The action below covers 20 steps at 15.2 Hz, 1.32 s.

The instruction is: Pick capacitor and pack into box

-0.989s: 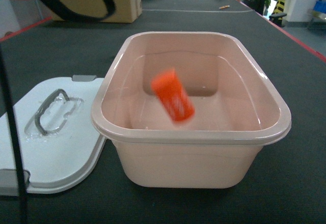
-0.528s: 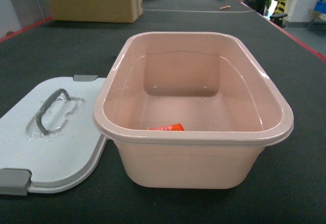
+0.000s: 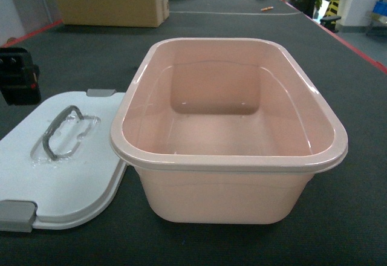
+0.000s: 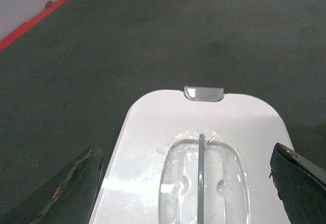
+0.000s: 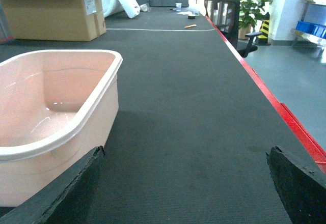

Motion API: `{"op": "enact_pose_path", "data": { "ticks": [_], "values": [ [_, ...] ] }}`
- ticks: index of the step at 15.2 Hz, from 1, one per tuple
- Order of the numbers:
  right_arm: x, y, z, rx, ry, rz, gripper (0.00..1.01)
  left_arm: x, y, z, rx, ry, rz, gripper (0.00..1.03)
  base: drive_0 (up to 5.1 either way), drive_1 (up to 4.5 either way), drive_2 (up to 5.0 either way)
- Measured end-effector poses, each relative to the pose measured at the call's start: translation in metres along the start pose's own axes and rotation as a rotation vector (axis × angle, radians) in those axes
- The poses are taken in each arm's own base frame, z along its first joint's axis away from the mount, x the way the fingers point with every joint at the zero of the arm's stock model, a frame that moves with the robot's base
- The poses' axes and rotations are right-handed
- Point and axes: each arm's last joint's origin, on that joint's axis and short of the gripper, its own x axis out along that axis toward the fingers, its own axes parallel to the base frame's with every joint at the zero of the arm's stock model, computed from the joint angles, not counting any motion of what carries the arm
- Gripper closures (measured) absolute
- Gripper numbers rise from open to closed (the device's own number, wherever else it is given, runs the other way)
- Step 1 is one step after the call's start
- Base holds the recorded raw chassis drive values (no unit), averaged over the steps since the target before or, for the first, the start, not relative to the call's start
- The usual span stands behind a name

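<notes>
The pale pink box (image 3: 331,134) stands open in the middle of the dark mat, and its visible floor is bare. No view shows the capacitor. The light grey lid (image 3: 66,184) lies flat to the left of the box with its handle (image 3: 59,132) up. My left gripper (image 4: 186,148) hangs open above the lid (image 4: 153,132), its fingers on either side of the handle (image 4: 200,178), with nothing held. My right gripper (image 5: 186,150) is open over bare mat to the right of the box (image 5: 109,76). A black part of my left arm (image 3: 18,75) shows at the left edge.
A brown cardboard carton (image 3: 109,0) stands at the far left of the mat (image 5: 51,10). A red line (image 3: 363,54) marks the mat's right edge (image 5: 290,124). A plant and a chair (image 5: 242,18) stand beyond the far right.
The orange capacitor fell into the box, lay against the near wall half a second ago, and is now out of sight. A black arm part has come into view at the left.
</notes>
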Motion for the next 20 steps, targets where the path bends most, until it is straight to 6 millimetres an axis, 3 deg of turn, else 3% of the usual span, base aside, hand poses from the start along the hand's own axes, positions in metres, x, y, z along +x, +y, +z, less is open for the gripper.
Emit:
{"op": "enact_pose_path", "data": {
  "ticks": [6,12,18,20],
  "values": [
    [0.0,0.0,0.0,0.0,0.0,0.0,0.03,0.026,-0.011,-0.054,0.037,0.127,-0.04,0.05,0.0,0.0,0.0],
    [0.0,0.0,0.0,0.0,0.0,0.0,0.03,0.054,-0.011,-0.076,0.036,0.178,-0.067,0.05,0.0,0.0,0.0],
    [0.0,0.0,0.0,0.0,0.0,0.0,0.03,0.062,-0.013,-0.075,0.033,0.158,-0.07,0.65,0.0,0.0,0.0],
    [0.0,0.0,0.0,0.0,0.0,0.0,0.03,0.063,-0.013,-0.077,0.034,0.166,-0.07,0.9,0.0,0.0,0.0]
  ]
}}
